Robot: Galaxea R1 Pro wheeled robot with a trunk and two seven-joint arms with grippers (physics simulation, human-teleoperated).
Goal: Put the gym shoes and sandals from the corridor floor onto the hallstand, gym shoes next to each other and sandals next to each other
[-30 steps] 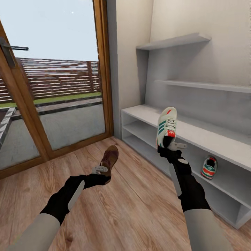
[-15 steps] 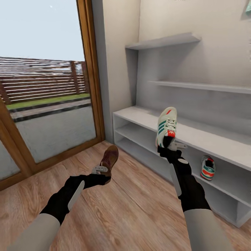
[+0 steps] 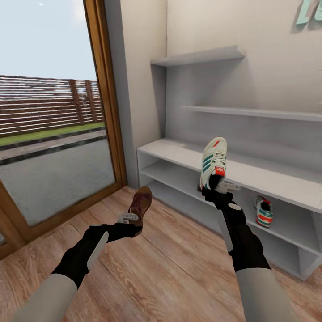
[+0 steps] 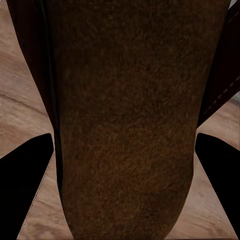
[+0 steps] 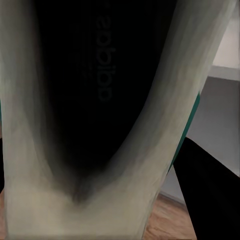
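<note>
My right gripper (image 3: 216,187) is shut on a white gym shoe (image 3: 213,162) with green stripes, held toe-up in front of the hallstand (image 3: 277,181). The right wrist view looks into that gym shoe's dark opening (image 5: 95,100). The second gym shoe (image 3: 264,211) stands in the hallstand's upper open compartment, to the right. My left gripper (image 3: 132,222) is shut on a brown sandal (image 3: 140,205), held above the wood corridor floor (image 3: 165,273). Up close in the left wrist view, the sandal's brown footbed (image 4: 125,130) sits between the dark fingers (image 4: 22,170). The other sandal is out of view.
A wood-framed glass door (image 3: 53,116) stands at the left, with a fence and paving outside. The hallstand's bench top (image 3: 179,154) and floating shelves (image 3: 201,56) run along the right wall. Teal lettering (image 3: 311,13) hangs on the wall at top right.
The whole head view has shifted: the door and hallstand slid leftward in the picture, so the camera turned right. Both arms and their shoes hold the same places in the picture.
</note>
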